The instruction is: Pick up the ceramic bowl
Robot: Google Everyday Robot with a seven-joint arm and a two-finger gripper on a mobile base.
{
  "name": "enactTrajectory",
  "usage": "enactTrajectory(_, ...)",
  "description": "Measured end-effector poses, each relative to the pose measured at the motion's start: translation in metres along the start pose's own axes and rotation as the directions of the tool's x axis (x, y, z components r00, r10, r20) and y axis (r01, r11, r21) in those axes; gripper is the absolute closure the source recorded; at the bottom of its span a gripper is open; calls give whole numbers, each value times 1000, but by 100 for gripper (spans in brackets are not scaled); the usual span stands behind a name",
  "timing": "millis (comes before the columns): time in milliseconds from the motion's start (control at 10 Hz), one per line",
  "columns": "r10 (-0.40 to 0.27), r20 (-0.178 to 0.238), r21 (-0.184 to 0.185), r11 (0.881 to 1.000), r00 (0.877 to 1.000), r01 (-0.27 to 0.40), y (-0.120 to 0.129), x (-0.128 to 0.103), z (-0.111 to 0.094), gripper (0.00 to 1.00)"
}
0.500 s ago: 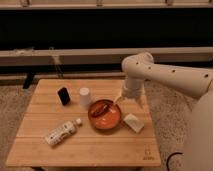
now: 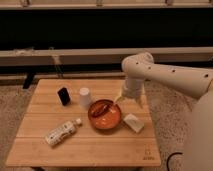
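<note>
The ceramic bowl (image 2: 105, 118) is round, shallow and glossy orange-brown. It sits near the middle of the wooden table (image 2: 85, 147), with a dark reddish thing lying in it. My gripper (image 2: 129, 101) hangs from the white arm just beyond the bowl's far right rim, close above the table. It is open and holds nothing. One finger (image 2: 119, 100) is by the bowl's rim.
A small white upside-down cup (image 2: 85, 96) stands left of the bowl, with a black object (image 2: 63, 95) further left. A plastic bottle (image 2: 62, 132) lies at the front left. A pale rectangular block (image 2: 133, 122) lies right of the bowl, below the gripper.
</note>
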Motion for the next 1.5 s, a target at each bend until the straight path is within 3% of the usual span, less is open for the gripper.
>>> enactTrajectory(900,0,-1,0,1000,1000,0,0,0,0,20)
enactTrajectory(1500,10,-9,-1,1000,1000,-10,-3,7,16,20)
